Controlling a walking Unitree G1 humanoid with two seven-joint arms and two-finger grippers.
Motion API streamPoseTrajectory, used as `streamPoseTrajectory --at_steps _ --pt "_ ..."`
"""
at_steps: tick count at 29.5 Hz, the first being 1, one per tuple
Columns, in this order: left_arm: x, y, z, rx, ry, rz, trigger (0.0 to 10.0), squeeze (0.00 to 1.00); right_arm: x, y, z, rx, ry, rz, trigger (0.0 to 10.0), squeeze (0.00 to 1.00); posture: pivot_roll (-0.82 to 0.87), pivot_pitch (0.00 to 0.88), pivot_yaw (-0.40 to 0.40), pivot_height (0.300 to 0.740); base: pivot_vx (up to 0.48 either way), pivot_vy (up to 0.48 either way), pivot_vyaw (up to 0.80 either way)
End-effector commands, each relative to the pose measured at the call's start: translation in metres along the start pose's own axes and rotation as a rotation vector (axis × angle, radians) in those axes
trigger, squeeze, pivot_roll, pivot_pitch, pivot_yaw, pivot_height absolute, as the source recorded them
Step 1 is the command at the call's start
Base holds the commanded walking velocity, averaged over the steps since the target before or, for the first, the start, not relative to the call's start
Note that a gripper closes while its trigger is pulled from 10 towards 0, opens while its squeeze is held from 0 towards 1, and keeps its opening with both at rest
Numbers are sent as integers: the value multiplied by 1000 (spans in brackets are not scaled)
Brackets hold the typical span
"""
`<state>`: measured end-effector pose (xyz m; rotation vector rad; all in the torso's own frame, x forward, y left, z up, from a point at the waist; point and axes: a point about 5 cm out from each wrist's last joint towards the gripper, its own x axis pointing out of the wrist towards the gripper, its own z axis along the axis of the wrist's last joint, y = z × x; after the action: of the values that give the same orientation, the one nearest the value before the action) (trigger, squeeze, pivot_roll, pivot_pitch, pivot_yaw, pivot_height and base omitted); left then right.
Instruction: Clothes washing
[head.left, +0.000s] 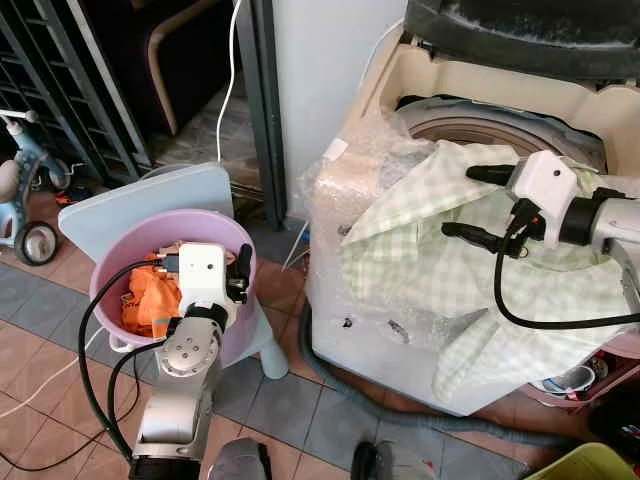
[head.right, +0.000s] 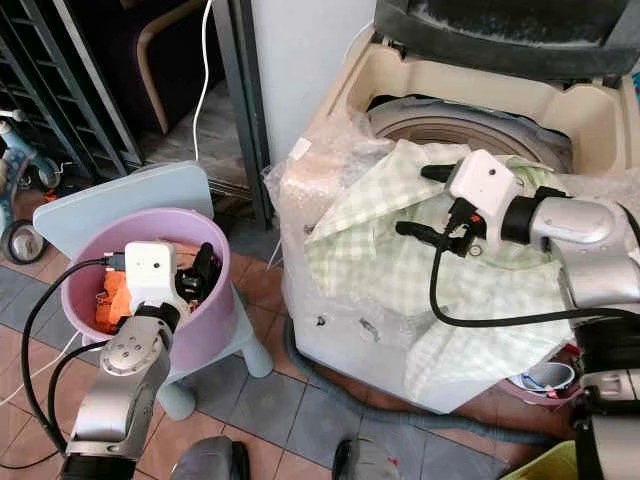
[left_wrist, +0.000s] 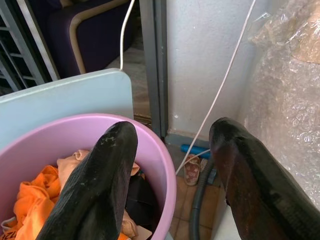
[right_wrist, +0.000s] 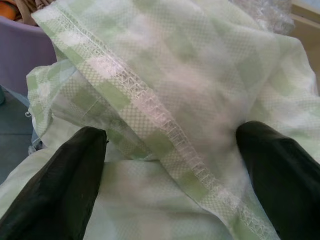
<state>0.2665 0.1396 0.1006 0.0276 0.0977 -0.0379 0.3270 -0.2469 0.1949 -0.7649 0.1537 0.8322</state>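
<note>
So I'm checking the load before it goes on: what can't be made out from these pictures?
- Washing machine drum: its inside is hidden by the green checked cloth and the right gripper in the eye views.
- Pink basin: the clothes under the orange garment are covered by the left gripper and its wrist.
- Right wrist view: the cloth blocks the machine rim.

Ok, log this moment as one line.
stage: loading washer | right end effector: open over green checked cloth | left end effector: open above pink basin
</note>
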Motion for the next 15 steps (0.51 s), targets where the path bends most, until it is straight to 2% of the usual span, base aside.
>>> streamPoseTrajectory --at_steps 1,6,10,15 --pt "0 1 0 7 0 0 10000 0 1 -6 4 -30 15 -29 0 0 -21 60 14 740 0 0 0" --pt "-1 3 -1 12 5 8 10000 0 4 -17 0 -88 76 -114 0 0 -20 62 10 740 0 0 0" --pt "0 1 -1 10 5 6 10000 0 5 -36 1 -47 84 -275 0 0 -23 61 9 740 0 0 0" --pt "1 0 0 9 3 4 10000 0 3 -51 -2 25 85 -377 0 0 -22 62 7 740 0 0 0"
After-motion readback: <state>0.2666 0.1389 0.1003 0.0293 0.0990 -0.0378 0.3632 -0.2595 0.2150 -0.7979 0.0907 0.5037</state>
